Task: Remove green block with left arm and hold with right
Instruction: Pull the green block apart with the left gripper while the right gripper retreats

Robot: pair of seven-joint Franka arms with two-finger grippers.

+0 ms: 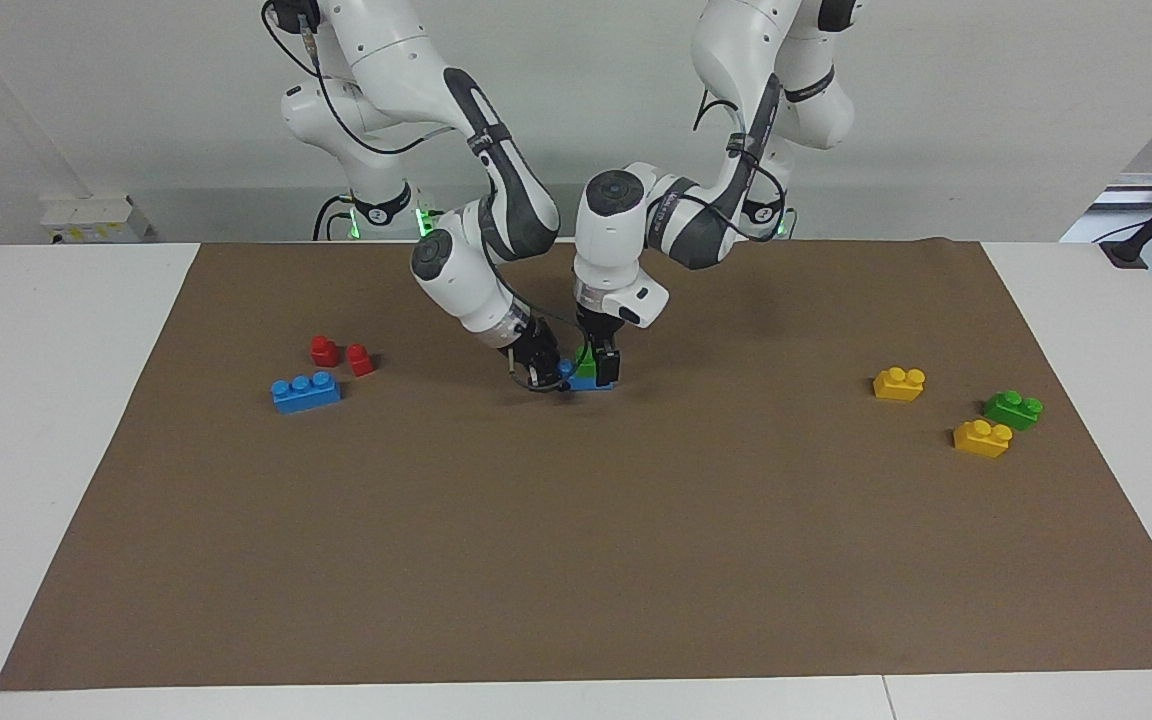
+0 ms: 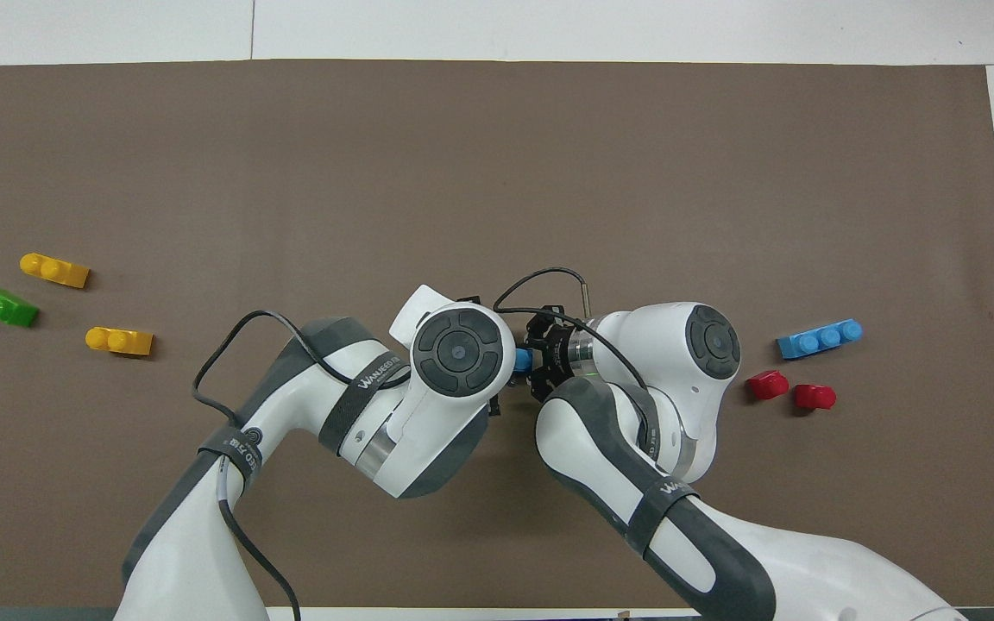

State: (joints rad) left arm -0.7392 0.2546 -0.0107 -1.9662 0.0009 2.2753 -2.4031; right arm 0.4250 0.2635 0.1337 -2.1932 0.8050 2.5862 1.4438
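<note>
The light-green block [image 1: 586,368] sits stacked on a blue brick [image 1: 593,386] in the middle of the mat. My left gripper [image 1: 596,374] reaches down from above, open, with its fingers straddling the green block. My right gripper [image 1: 553,377] comes in slantwise from the right arm's end of the table and is shut on the end of that blue brick. In the overhead view only a bit of the blue brick [image 2: 522,357] shows beside the right gripper [image 2: 537,361]. There the left wrist hides the green block and the left gripper.
A dark green brick [image 1: 1012,409] and two yellow bricks [image 1: 899,383] [image 1: 982,438] lie toward the left arm's end. Another blue brick [image 1: 306,391] and two red pieces [image 1: 324,350] [image 1: 360,359] lie toward the right arm's end. A brown mat [image 1: 576,560] covers the table.
</note>
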